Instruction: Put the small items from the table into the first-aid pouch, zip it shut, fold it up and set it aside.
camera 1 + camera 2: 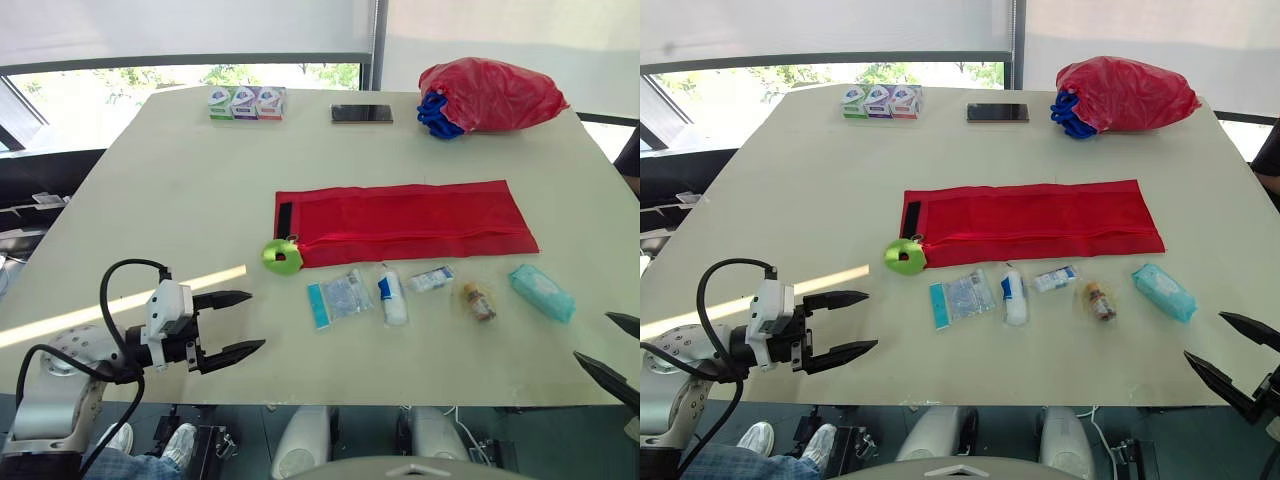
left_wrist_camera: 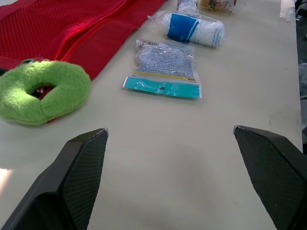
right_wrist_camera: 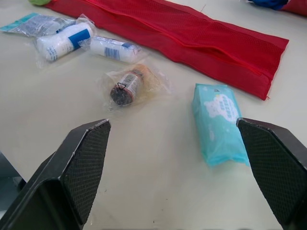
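Pouch (image 1: 405,222) unfolded flat; small items (image 1: 393,297) lie outside along near edge; left hand (image 1: 256,320), right hand (image 1: 1204,335) released.

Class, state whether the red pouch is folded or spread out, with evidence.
Spread out: the red pouch lies flat on the table as one long strip.

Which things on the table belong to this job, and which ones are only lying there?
For the job: red pouch, green ring at its corner, teal-edged sachet, white-and-blue roll, small white tube, bagged brown bottle, teal wipes pack.
Just lying about: three small boxes, phone, red plastic bag.
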Controlling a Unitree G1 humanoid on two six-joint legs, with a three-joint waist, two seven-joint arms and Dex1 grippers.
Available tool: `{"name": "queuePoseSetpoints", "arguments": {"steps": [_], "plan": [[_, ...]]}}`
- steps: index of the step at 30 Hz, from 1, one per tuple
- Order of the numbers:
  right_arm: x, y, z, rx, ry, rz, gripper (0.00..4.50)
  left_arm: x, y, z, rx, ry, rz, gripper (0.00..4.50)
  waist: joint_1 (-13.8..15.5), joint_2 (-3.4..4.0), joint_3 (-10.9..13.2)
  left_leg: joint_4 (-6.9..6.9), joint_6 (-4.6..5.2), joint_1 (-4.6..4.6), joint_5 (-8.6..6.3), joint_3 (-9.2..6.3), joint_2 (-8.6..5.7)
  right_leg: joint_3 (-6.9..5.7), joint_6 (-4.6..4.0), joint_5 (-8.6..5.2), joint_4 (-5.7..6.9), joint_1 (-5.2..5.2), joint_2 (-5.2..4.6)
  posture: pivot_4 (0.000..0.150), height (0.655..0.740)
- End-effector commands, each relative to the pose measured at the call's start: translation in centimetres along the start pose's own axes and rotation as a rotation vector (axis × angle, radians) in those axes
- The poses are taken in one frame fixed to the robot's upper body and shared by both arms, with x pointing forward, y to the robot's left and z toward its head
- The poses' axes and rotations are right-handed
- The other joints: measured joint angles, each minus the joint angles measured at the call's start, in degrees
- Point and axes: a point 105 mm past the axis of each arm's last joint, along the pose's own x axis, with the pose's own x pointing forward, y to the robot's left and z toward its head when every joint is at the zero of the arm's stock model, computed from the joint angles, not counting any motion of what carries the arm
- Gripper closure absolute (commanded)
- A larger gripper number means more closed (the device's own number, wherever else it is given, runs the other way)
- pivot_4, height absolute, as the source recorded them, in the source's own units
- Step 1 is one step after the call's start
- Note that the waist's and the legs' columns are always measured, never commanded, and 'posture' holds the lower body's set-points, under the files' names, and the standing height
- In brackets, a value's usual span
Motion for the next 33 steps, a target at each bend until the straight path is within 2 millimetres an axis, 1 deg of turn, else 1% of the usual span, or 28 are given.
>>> {"name": "queuePoseSetpoints", "arguments": {"steps": [1,5,8,9,11,13,15,17,19,21,22,24,28,30,33], "plan": [[-0.3,-0.2,0.7,-0.039,-0.023,-0.006,0.0,-0.1,0.2,0.6,0.036,-0.016,0.009,0.04,0.0,0.01,0.0,-0.01,0.0,0.0,0.0,0.0,0.0,0.0,0.0,0.0,0.0,0.0,-0.01,0.15,0.74],[0.0,-0.1,0.8,-0.042,-0.032,-0.002,0.0,0.0,0.3,0.9,0.023,-0.03,0.0,0.04,0.0,0.01,0.0,-0.04,0.0,-0.01,0.0,0.01,0.0,0.0,-0.01,0.0,-0.03,-0.02,-0.02,0.15,0.74],[0.5,0.4,1.2,-0.048,-0.046,0.017,0.0,0.2,0.5,1.3,0.015,-0.03,-0.01,0.04,0.0,0.02,0.0,-0.07,0.0,-0.01,0.0,0.0,0.0,0.0,-0.01,0.0,-0.04,-0.02,-0.02,0.15,0.74],[1.1,0.8,1.7,-0.049,-0.066,0.033,0.0,0.7,0.7,1.6,0.018,-0.031,-0.017,0.04,0.0,0.03,0.0,-0.08,0.0,-0.01,0.0,0.01,0.0,0.0,-0.01,-0.01,-0.04,-0.03,-0.02,0.15,0.74],[2.8,1.8,3.0,-0.049,-0.133,0.062,0.0,2.5,1.2,2.3,0.043,-0.008,-0.055,0.04,0.0,0.03,0.0,-0.1,0.0,-0.01,0.0,0.01,0.0,0.0,-0.01,-0.01,-0.05,-0.04,-0.03,0.15,0.74],[4.0,2.7,3.9,-0.046,-0.173,0.092,0.0,3.8,1.5,3.0,0.046,-0.009,-0.091,0.04,0.1,0.04,0.0,-0.13,0.0,-0.01,0.0,0.03,0.0,0.0,-0.01,-0.01,-0.05,-0.05,-0.04,0.15,0.74],[5.3,3.8,4.8,-0.039,-0.207,0.139,0.0,5.0,2.3,3.5,0.044,0.004,-0.114,0.04,0.2,0.05,0.0,-0.12,0.0,-0.02,0.02,0.02,0.0,-0.04,-0.08,0.05,-0.05,-0.06,-0.03,0.15,0.74],[6.2,4.5,5.6,-0.029,-0.23,0.165,0.0,5.8,2.9,3.6,0.04,0.017,-0.143,0.04,0.0,-0.01,0.0,-0.13,0.02,-0.03,0.02,0.07,-0.02,-0.05,-0.07,0.07,-0.05,-0.08,0.0,0.15,0.74],[7.3,5.4,6.7,-0.021,-0.252,0.2,0.0,7.4,3.6,3.9,0.047,0.032,-0.175,0.04,0.0,-0.01,0.0,-0.14,0.05,-0.04,0.0,0.08,-0.04,-0.06,-0.06,0.07,-0.06,-0.1,0.02,0.15,0.74],[8.2,6.2,7.7,-0.021,-0.272,0.229,0.0,8.8,3.9,4.2,0.037,0.054,-0.215,0.04,0.1,-0.04,0.0,-0.18,0.07,-0.07,-0.01,0.07,-0.07,-0.08,0.1,0.16,-0.06,-0.14,0.07,0.15,0.74],[8.5,6.5,8.1,-0.02,-0.278,0.236,0.0,9.2,4.0,4.1,0.036,0.067,-0.235,0.04,0.2,-0.08,0.0,-0.16,0.05,-0.1,0.01,0.04,-0.11,-0.24,0.14,0.18,0.02,-0.18,0.52,0.15,0.74],[9.3,7.5,9.1,-0.035,-0.289,0.263,0.0,10.1,3.5,3.8,0.028,0.109,-0.313,0.04,0.0,-0.14,0.0,-0.07,0.05,-0.12,0.02,0.04,-0.13,-0.28,0.17,0.19,0.06,-0.17,0.62,0.15,0.74],[10.2,9.1,10.2,-0.056,-0.295,0.29,0.0,11.0,2.6,3.4,-0.008,0.161,-0.411,0.04,-0.1,-0.2,0.0,-0.06,0.05,-0.11,0.02,0.04,-0.13,-0.29,0.19,0.19,0.08,-0.18,0.71,0.15,0.74],[10.5,9.7,10.7,-0.063,-0.301,0.294,0.0,11.2,2.2,2.9,-0.003,0.194,-0.431,0.04,-0.1,-0.22,0.0,-0.06,0.06,-0.13,0.02,0.04,-0.12,-0.28,0.21,0.19,0.12,-0.17,0.75,0.15,0.74],[10.8,10.2,11.5,-0.066,-0.319,0.293,0.0,11.4,2.3,2.3,-0.013,0.219,-0.418,0.04,-0.1,-0.27,0.0,0.0,0.06,-0.13,0.02,0.02,-0.11,-0.3,0.22,0.19,0.14,-0.17,0.77,0.15,0.74]]}}
